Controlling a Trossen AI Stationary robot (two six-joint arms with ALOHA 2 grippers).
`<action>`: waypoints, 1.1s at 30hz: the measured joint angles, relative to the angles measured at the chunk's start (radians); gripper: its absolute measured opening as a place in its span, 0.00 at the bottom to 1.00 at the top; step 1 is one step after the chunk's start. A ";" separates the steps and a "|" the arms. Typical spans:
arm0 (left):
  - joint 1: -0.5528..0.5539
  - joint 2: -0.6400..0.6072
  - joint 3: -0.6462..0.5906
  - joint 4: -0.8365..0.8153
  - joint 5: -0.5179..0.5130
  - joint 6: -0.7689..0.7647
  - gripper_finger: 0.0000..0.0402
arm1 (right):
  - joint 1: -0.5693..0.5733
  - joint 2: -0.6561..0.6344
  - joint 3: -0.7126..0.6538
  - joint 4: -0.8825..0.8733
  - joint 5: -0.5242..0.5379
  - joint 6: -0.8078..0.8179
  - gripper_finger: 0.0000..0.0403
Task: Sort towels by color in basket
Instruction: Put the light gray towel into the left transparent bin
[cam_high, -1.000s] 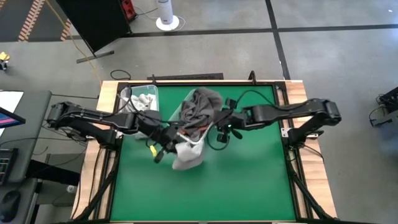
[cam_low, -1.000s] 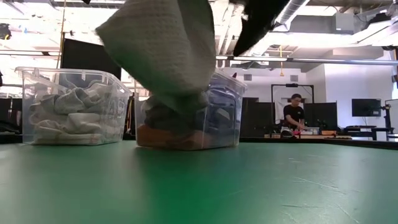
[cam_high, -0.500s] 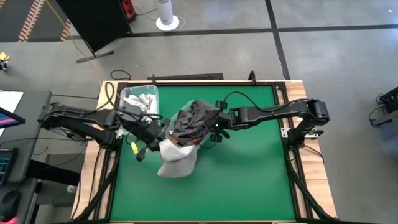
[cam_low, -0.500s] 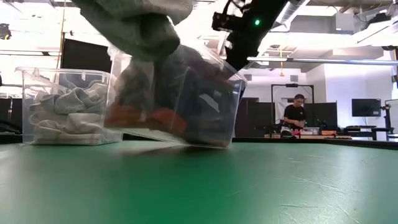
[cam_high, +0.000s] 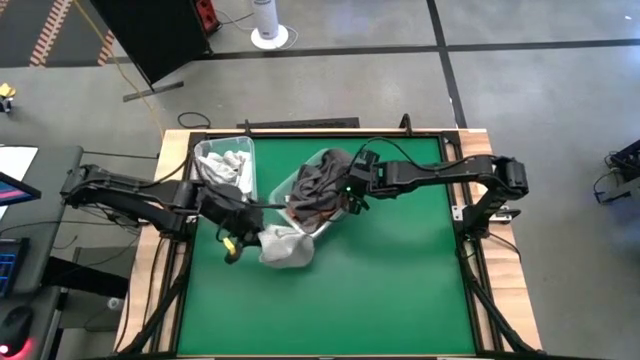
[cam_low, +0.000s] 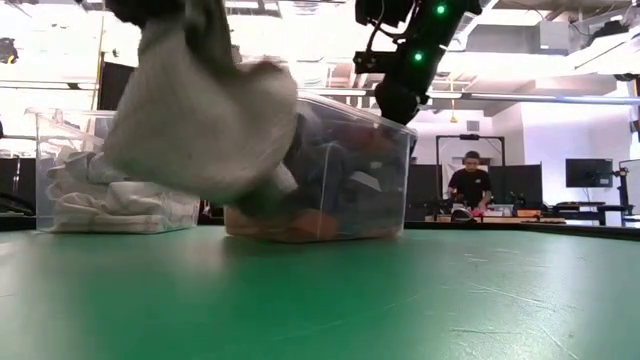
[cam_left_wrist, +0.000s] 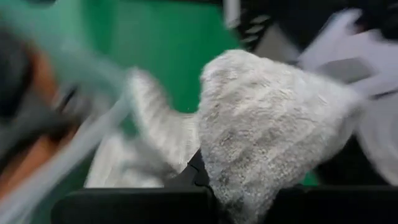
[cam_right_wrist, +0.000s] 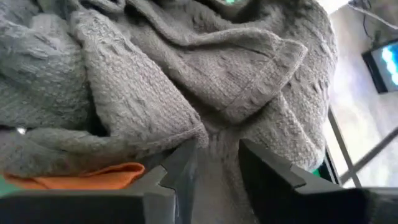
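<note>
My left gripper (cam_high: 238, 222) is shut on a light grey towel (cam_high: 286, 246), near the table's left side and in front of the middle bin. The low view shows this towel (cam_low: 200, 120) as a hanging bundle. A clear bin (cam_high: 318, 192) holds dark grey towels (cam_right_wrist: 186, 81) over a rust-orange one (cam_right_wrist: 93, 177). My right gripper (cam_high: 354, 186) is open at this bin's right rim, its fingers (cam_right_wrist: 186, 169) just over the dark grey heap. A second clear bin (cam_high: 225, 165) at the far left holds white towels. My left gripper holds the light grey towel by a bunched part (cam_left_wrist: 249, 180); the cloth itself hides the fingers. The towel hangs below the gripper as a loose bundle, and its lower end (cam_low: 262, 186) is off the table in the low view. My right gripper points down into the dark grey heap (cam_right_wrist: 214, 146); I cannot tell whether its fingertips touch the cloth.
The two clear bins stand side by side at the table's far left and middle (cam_low: 110, 170) (cam_low: 340, 170). Green table (cam_high: 400, 290) lies open toward the near and right sides. A person (cam_low: 470, 185) stands far back in the room.
My left gripper has moved toward the table's left edge, drawing the light grey towel with it, out in front of the middle bin. The bin tipped up on one side half a second ago and now sits flat. My right gripper has moved toward the far edge, onto the bin's right rim.
</note>
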 joint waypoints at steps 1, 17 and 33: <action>0.001 0.000 -0.003 -0.029 -0.034 -0.003 0.03 | -0.004 -0.006 -0.001 -0.011 0.004 0.003 0.39; 0.001 -0.079 0.055 -0.408 -0.189 -0.046 0.03 | -0.053 -0.033 0.000 -0.088 0.013 0.021 0.38; 0.000 -0.116 -0.081 -0.308 -0.324 -0.021 0.03 | -0.009 -0.101 -0.002 -0.039 0.022 -0.002 0.38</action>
